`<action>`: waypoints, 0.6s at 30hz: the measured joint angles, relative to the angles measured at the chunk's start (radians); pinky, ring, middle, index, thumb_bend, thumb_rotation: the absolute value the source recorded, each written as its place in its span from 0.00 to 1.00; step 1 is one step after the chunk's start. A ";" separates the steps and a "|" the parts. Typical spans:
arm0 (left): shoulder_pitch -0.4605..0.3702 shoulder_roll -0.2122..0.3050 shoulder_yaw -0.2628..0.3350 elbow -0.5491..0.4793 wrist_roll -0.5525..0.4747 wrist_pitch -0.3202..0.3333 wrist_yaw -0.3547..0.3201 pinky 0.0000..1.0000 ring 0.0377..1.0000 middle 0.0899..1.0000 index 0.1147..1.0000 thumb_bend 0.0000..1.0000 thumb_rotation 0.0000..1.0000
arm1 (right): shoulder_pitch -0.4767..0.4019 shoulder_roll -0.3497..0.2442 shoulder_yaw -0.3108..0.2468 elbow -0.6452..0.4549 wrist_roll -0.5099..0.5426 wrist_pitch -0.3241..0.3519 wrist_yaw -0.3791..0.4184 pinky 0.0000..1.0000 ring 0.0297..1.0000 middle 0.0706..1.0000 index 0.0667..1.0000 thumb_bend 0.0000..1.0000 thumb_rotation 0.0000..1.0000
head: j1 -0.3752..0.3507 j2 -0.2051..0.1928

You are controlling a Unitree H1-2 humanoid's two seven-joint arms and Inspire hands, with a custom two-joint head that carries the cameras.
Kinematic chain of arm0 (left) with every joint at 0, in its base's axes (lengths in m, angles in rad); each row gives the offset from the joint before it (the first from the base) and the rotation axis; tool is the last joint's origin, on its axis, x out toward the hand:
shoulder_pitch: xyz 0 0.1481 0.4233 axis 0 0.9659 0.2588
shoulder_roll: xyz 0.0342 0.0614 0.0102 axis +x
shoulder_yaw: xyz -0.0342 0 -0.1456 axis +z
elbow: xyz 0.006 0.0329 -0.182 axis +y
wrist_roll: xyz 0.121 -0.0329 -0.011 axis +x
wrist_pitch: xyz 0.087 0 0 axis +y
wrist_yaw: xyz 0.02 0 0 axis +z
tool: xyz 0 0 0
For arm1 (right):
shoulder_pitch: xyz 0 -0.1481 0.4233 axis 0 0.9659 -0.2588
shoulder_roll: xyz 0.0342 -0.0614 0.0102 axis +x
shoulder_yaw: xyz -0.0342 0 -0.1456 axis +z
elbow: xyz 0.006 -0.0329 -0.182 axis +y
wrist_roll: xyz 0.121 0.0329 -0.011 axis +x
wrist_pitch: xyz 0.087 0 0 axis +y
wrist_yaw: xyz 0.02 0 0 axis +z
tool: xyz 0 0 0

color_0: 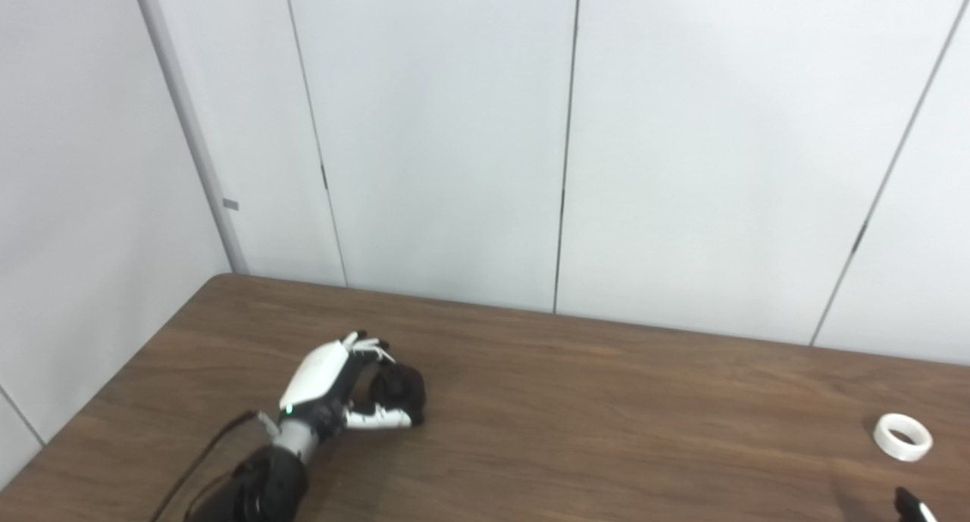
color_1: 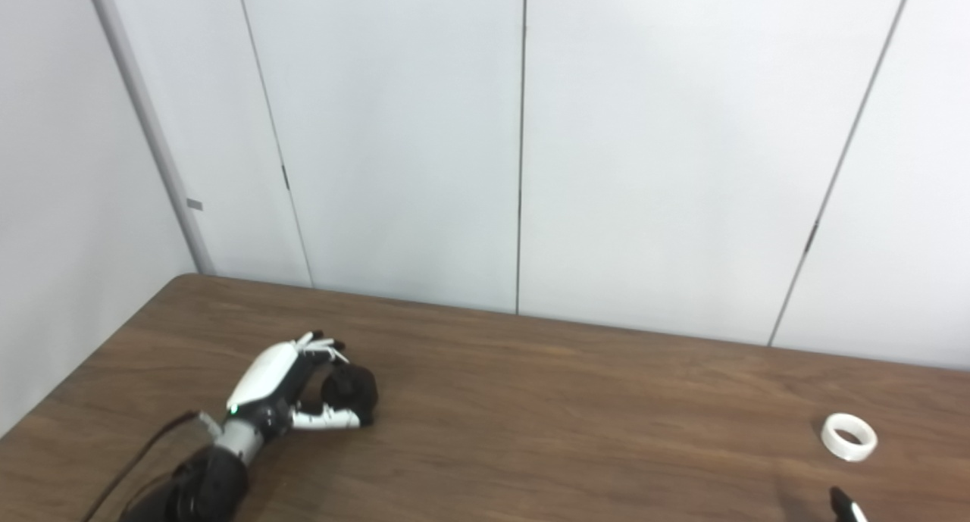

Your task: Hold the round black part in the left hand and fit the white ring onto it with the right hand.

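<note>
Nearest the camera, at the bottom right edge, only a dark fingertip with a bit of white shows of the right hand (color_0: 913,507); too little of it is in view to tell whether its fingers are spread or closed, and it seems to hold nothing. Just beyond it and slightly to its left lies the white ring (color_0: 902,436), flat on the wooden table (color_0: 606,416) with its hole facing up, close to the fingertip but not touching it. That short gap is what the next move depends on: the ring sits a little farther from the robot than the right hand, so the hand would need to reach forward and come down over or around the rim. The left hand is far across the table and plays no part in that pickup. Over on the left side, a bit farther back, the left hand (color_0: 333,389) is curled around the round black part (color_0: 398,392), fingers on the far side and thumb on the near side, with the part resting on or just above the tabletop. The part and the ring are well apart, so I judge the ring still has to be picked up and carried across. Behind the table stand plain white wall panels (color_0: 455,128).
</note>
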 measured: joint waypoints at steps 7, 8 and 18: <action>0.066 -0.018 -0.023 -0.158 0.019 0.041 -0.077 1.00 0.99 0.85 0.41 0.52 0.05 | -0.102 -0.044 -0.039 -0.012 -0.081 0.111 -0.004 0.89 0.99 0.99 0.93 0.59 0.31 | -0.120 -0.011; 0.077 -0.020 -0.028 -0.177 0.020 0.040 -0.083 1.00 0.98 0.84 0.41 0.52 0.05 | -0.122 -0.053 -0.042 -0.018 -0.102 0.137 -0.004 0.87 0.98 0.99 0.90 0.65 0.27 | -0.137 -0.014; 0.145 -0.073 -0.084 -0.269 0.104 -0.011 -0.080 1.00 0.96 0.83 0.41 0.52 0.05 | -0.347 -0.187 -0.009 0.006 -0.316 0.255 -0.003 0.76 0.89 0.88 0.75 0.90 0.14 | -0.232 -0.020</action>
